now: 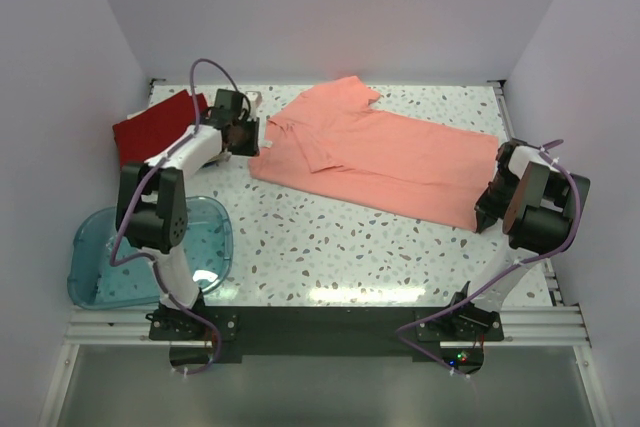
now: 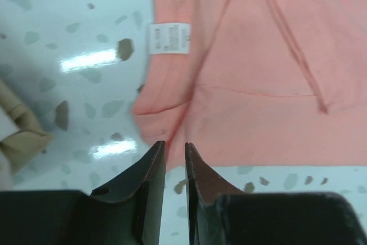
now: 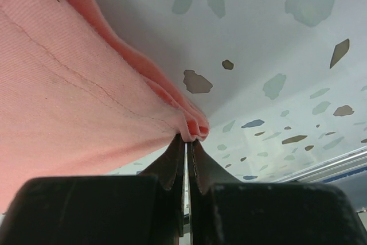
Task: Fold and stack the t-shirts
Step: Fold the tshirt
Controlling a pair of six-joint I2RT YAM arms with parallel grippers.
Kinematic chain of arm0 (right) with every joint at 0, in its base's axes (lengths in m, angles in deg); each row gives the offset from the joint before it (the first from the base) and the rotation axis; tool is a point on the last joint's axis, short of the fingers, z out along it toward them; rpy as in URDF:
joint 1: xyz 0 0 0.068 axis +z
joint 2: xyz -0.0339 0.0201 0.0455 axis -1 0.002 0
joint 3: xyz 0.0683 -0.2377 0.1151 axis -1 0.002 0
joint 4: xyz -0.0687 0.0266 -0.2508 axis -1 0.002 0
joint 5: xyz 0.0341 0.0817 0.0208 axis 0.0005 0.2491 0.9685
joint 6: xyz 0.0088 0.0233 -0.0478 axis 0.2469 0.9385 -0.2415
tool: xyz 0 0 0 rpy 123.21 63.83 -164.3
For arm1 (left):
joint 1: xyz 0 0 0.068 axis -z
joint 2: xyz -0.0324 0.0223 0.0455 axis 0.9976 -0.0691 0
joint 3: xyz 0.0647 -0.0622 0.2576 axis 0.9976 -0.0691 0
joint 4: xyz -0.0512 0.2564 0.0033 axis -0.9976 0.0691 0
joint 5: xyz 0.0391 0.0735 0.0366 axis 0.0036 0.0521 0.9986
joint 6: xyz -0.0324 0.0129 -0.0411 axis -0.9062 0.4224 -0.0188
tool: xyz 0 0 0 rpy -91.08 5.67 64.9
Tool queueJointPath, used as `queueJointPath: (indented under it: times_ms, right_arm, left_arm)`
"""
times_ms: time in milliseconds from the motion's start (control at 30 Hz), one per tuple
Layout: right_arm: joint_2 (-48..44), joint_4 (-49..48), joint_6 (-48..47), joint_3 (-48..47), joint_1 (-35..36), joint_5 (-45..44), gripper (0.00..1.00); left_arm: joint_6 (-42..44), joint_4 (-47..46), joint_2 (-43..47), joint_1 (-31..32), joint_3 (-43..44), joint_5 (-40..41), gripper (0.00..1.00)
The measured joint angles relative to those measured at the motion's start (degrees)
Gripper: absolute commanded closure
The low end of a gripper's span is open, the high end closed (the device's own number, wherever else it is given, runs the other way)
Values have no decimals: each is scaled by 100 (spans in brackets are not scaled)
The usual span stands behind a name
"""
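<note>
Plainly the right gripper (image 3: pixel 187 139) is clenched on a hem corner of the soft, limp salmon-pink cloth t-shirt (image 1: pixel 385 152), which spreads beyond its fingertips. The left gripper (image 2: pixel 174 147) nearly meets at the opposite edge; it holds nothing yet. The cloth looks light and floppy, best taken by its corners.

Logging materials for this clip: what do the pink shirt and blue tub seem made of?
The pink shirt: soft matte cloth, probably cotton knit; stitched seams, fine weave and limp folds show. The blue tub: translucent, glossy plastic by its look; a light glints off it.
</note>
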State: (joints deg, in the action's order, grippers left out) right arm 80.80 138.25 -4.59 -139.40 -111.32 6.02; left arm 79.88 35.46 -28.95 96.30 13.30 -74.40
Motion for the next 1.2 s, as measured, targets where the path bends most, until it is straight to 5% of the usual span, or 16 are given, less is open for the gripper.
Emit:
queueJointPath:
  times_ms: [233,567,1200]
  right_arm:
    - [0,-39,0,-61,0,-31,100]
    - [0,-70,2,-37,-7,-33,100]
    - [-907,195,256,1102,-28,232,100]
  left_arm:
    - [-638,-522,-236,673,-7,-614,76]
    - [-1154,-1058,-708,570,-485,-632,79]
    - [-1626,-1681,538,555,-2247,-131,78]
